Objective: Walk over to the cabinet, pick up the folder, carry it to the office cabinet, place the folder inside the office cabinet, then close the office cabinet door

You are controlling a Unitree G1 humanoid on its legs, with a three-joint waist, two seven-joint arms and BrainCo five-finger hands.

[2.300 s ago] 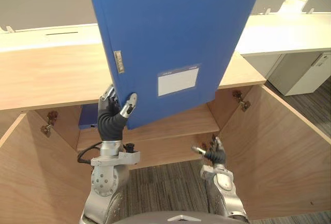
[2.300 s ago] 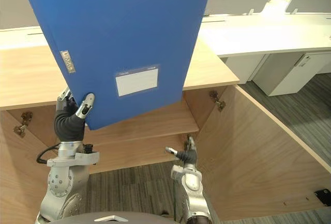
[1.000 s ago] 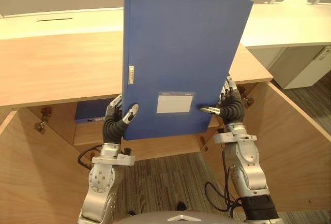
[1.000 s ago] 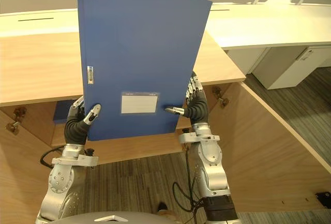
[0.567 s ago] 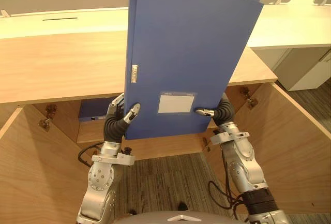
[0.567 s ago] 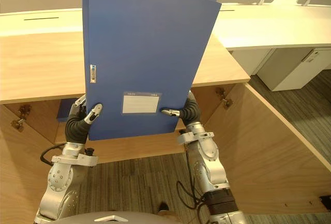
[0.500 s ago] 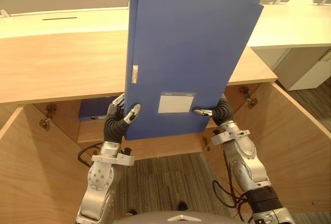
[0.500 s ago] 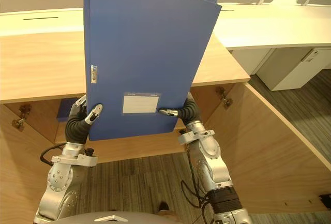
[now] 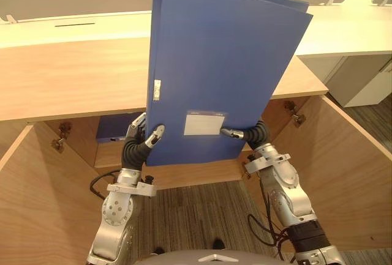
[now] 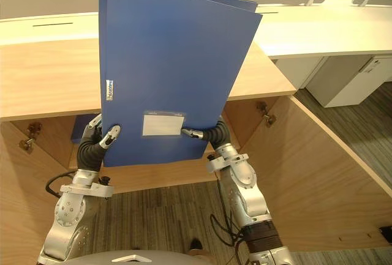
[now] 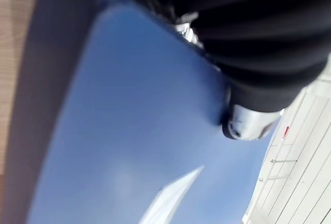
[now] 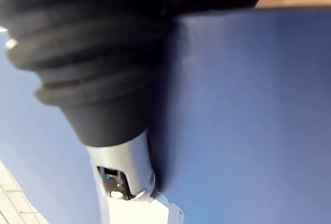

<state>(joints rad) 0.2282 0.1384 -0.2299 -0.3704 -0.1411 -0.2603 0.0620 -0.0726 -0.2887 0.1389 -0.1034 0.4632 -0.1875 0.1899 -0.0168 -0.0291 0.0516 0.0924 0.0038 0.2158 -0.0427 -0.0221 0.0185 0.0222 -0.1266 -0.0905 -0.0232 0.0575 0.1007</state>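
Folder [image 9: 220, 63] held upright before the open office cabinet [image 9: 67, 81]
Right hand [image 9: 257, 135] has joined the left hand [image 9: 136, 145]; each pinches a lower corner, thumb in front, fingers behind, likely steadying it for shelving.

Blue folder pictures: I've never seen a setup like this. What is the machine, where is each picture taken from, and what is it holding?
This is a two-legged humanoid robot. The two wide pictures come from a stereo camera on its head, looking down at the work. The two close-ups come from cameras on its wrists, looking along each hand. It holds a blue folder upright in front of itself. The left robot hand pinches the lower left corner and the right robot hand grips the lower right edge, with both thumbs on the front face. Below stands a wooden cabinet with its doors open. A second blue folder lies on its shelf. White desks stand behind.
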